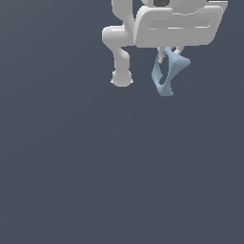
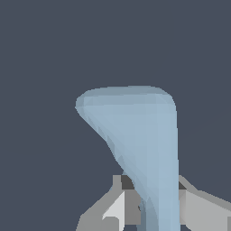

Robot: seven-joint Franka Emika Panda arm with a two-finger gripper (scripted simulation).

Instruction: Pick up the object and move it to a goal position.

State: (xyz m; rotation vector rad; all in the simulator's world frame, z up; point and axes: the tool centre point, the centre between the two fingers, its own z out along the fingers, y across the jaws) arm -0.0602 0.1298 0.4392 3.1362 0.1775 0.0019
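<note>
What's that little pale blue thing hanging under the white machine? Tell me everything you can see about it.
The blue shape is small, light blue and faceted, shaped like an open loop around a gap, with flared corners. It looks smooth and matte, like plastic. It hangs roughly upright below the gripper, its upper end pinched between the grey fingers, which press on it from both sides. In the wrist view its far end flares broad and rounded. Nothing else touches it; only plain dark background shows around it.
</note>
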